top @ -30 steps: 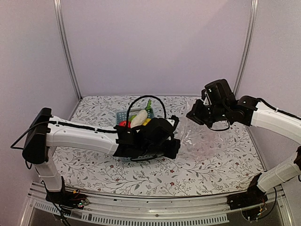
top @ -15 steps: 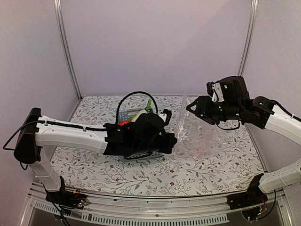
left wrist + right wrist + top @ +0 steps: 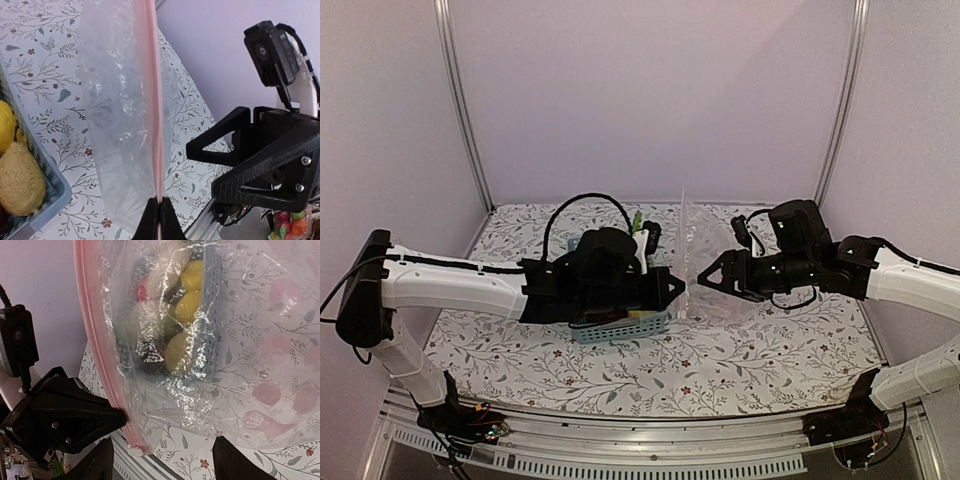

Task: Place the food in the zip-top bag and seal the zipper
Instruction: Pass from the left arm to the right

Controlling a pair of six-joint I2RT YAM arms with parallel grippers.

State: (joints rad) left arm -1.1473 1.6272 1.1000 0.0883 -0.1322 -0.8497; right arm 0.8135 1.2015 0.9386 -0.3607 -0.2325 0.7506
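Fixed overhead; both wrist close-ups on bag (image 3: 120,100)

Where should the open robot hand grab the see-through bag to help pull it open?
Probably on the pink zipper, above where the left gripper pinches it. The zip-top bag stands upright and crinkly; only that strip runs straight and firm-looking. The right gripper, jaws open, faces it and can come in from its own side.

I see a clear zip-top bag (image 3: 120,125) with a pink zipper (image 3: 152,100), yellow lemons (image 3: 6,125), a light-blue basket (image 3: 630,325), a leaf-patterned table (image 3: 740,355).
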